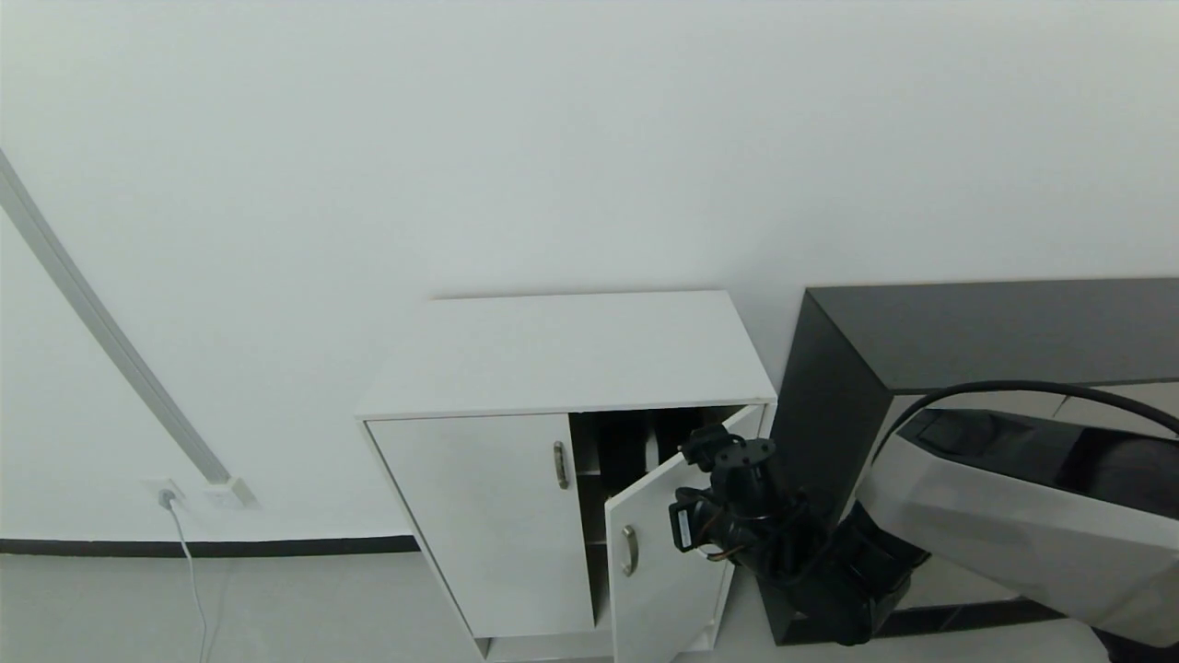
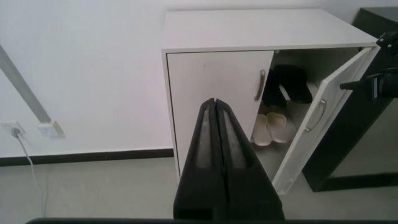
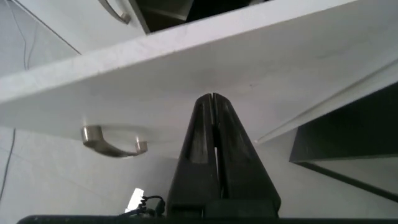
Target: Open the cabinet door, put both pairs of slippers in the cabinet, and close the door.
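Two claws, both pressed shut, both empty. My right claw [image 3: 213, 98] sits at the outer face of the half-open right door [image 1: 659, 562], lower centre of the head view, near its handle [image 3: 112, 140]. My left claw [image 2: 215, 102] hangs back, facing the cabinet [image 1: 562, 354]. Inside it, the black slippers [image 2: 292, 84] sit on the shelf above the cream slippers [image 2: 272, 129].

Light: bright, even, diffuse over the wall [image 1: 589, 138] behind the cabinet [image 1: 562, 354].
Shadows: soft, faint on the wall right of the cabinet; dim inside it.
Top of the cabinet: evenly lit.

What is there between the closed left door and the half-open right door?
Left wrist view: the cabinet interior, with black slippers above and white slippers below.
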Controlling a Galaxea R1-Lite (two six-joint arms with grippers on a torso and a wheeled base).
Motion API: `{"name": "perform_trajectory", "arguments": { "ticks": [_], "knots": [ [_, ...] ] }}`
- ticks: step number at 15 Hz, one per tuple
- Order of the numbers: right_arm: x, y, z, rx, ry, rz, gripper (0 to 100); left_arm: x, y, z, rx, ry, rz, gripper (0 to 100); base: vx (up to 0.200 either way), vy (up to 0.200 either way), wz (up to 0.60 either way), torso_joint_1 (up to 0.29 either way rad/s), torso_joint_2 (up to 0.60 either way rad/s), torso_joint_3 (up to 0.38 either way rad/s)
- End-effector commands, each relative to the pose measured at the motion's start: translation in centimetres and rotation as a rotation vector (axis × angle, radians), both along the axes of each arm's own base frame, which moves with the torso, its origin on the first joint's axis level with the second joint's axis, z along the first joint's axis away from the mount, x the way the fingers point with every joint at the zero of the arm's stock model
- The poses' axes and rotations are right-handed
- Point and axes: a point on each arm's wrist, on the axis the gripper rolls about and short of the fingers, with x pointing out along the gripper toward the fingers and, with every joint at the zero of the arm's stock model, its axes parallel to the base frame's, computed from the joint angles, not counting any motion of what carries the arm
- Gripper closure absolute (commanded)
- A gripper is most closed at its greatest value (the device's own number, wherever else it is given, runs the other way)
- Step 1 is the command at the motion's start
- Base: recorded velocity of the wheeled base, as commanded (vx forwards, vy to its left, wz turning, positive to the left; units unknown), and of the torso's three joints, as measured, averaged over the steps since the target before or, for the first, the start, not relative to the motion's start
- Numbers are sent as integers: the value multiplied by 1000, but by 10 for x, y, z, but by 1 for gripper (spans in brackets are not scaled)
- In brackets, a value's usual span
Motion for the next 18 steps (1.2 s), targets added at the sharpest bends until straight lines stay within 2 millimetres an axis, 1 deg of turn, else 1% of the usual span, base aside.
{"name": "perform_trajectory", "arguments": {
  "ticks": [1,7,8,9,11,15,18],
  "knots": [
    [8,1,-11,-6,7,-10,100,0,0,0,0,1,0,100,0,0,0,0,0,0],
    [32,3,-18,16,-21,-41,100,0,0,0,0,1,0,100,0,0,0,0,0,0],
    [33,3,-17,17,-22,-41,100,0,0,0,0,1,0,100,0,0,0,0,0,0],
    [40,6,-19,13,-27,-43,100,0,0,0,1,1,0,100,0,0,0,0,0,0],
    [47,9,-19,8,-41,-41,100,0,0,0,1,1,0,100,0,0,0,0,0,0],
    [57,13,-14,14,-52,-46,100,0,0,0,1,1,0,100,0,0,0,0,0,0],
    [61,11,-12,12,-49,-54,100,0,0,0,1,1,0,100,0,0,0,0,0,0]
  ]
}}
